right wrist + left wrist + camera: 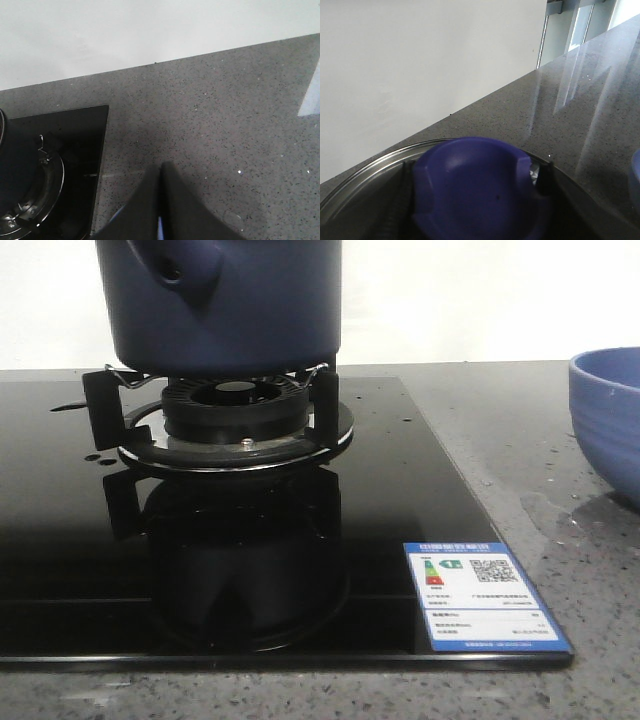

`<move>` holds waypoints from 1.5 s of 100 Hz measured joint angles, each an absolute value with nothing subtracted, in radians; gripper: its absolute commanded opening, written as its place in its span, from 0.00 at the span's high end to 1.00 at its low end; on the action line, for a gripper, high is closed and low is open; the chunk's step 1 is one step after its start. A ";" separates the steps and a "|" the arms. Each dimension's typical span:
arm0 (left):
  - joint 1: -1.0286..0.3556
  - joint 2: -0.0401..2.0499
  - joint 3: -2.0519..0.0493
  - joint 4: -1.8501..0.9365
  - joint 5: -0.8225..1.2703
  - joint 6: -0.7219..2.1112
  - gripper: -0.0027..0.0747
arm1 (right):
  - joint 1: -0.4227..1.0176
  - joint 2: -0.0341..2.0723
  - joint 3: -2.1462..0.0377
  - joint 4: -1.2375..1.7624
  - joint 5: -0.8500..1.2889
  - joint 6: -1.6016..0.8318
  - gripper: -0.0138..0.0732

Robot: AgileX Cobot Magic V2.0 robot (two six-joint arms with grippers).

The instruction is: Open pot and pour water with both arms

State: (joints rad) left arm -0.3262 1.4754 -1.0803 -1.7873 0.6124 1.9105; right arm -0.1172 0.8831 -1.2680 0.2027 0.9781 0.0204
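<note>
The dark navy pot (240,310) stands on the gas burner (235,410), its stub handle socket (175,270) toward the left; its top is cut off in the front view. In the left wrist view my left gripper (476,197) is shut on the lid's blue knob (470,175), one dark finger (544,177) on each side, with the lid's metal rim (370,167) around it. My right gripper (161,171) is shut and empty over the grey counter (225,125), right of the stove. A sliver of blue shows under its fingers. Neither gripper shows in the front view.
A lighter blue ribbed bowl (610,420) stands on the counter at the right; its edge also shows in the left wrist view (635,185). The black glass hob (200,570) carries an energy label (480,595). The hob's corner (60,130) lies beside my right gripper.
</note>
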 measured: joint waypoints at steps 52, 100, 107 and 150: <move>-0.296 1.359 -1.080 -1.785 0.615 1.823 0.25 | -0.117 0.880 -1.268 0.203 0.972 -0.013 0.91; -0.227 0.708 -0.741 -1.624 0.519 1.599 0.99 | 0.073 0.424 -0.740 0.210 0.799 -0.232 0.91; -0.227 0.604 -0.654 -1.622 0.490 1.581 0.99 | 0.094 0.322 -0.640 0.227 0.765 -0.234 0.92; -0.227 0.268 -0.318 -1.614 0.428 1.551 0.99 | 0.137 -0.012 -0.440 0.266 0.687 -0.238 0.92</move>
